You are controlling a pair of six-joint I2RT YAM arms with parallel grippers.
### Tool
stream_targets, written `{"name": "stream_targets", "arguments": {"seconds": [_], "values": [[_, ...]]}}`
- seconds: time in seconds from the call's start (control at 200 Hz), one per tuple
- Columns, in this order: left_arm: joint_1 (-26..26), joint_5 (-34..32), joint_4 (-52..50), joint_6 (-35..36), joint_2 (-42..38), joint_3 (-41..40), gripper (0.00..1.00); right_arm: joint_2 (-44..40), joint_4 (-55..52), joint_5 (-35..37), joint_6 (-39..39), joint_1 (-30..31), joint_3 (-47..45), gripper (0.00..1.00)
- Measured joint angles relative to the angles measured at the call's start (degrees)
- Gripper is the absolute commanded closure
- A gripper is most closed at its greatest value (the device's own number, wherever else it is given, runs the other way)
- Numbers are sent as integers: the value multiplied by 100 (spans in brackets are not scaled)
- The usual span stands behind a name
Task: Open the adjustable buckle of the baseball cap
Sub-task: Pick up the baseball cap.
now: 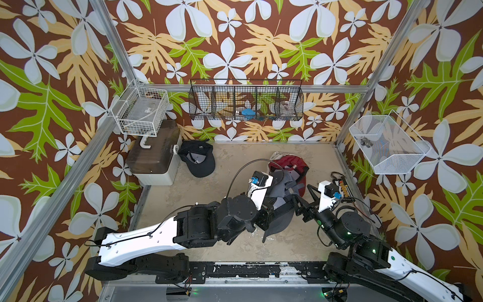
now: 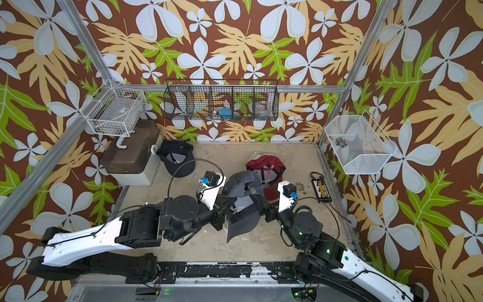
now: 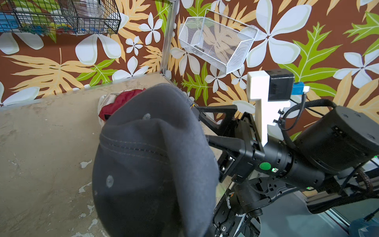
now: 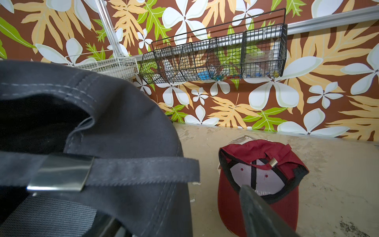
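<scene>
a: how far along is it?
b: early, i'd say. the grey cap [image 2: 241, 209] is up off the surface [image 2: 300, 162], hanging over its middle, a little toward the front edge. it is just in front of the red cap [image 4: 264, 149], which lies nearer the rear right corner. so the lifting and presenting look done. the buckle [image 4: 59, 174] is not open yet: in the right wrist view its metal plate lies flat on the strap [image 4: 153, 169], which runs through it.
a: who has the cap?
b: the left pincer [image 2: 225, 209] is closed together on the cap's left edge. the right pincer [image 1: 302, 192] has its jaws apart, with the strap's free end between them, though the crown hides the tips in the left wrist view.
a: what's left?
b: as i judge it, the whole opening: take hold of the buckle or the strap tail, lift the plate, slacken the strap.
a: which way does the cap lie?
b: inside turned up, with the lining showing in both top views. its long axis runs front to rear of the surface, brim toward the front edge and back opening toward the rear edge. the strap crosses that from left to right, free end toward the right edge.
a: anything else?
b: a black cap [image 2: 177, 162] near the rear left corner, well apart.
</scene>
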Motion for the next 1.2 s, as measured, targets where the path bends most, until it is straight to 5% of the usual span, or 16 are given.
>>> {"name": "stream_targets", "arguments": {"seconds": [0.265, 0.54, 0.731, 0.871, 0.976, 1.201], "values": [[-55, -7, -4, -20, -116, -153, 100, -105, 116, -33, -129, 0, 0, 74], [-59, -201, 0, -83, -369, -671, 100, -251, 81, -146, -229, 0, 20, 100], [-59, -227, -63, -184, -378, -1110, 96, -291, 42, -188, -249, 0, 107, 100], [-59, -214, -72, -208, -382, -1215, 58, -291, 9, -254, -247, -2, 107, 100], [-59, -127, -66, -251, -452, -1298, 42, -295, 2, -293, -247, -2, 107, 100], [-59, 205, 4, -146, -691, -1513, 36, -435, -76, -345, -243, -2, 83, 100]]}}
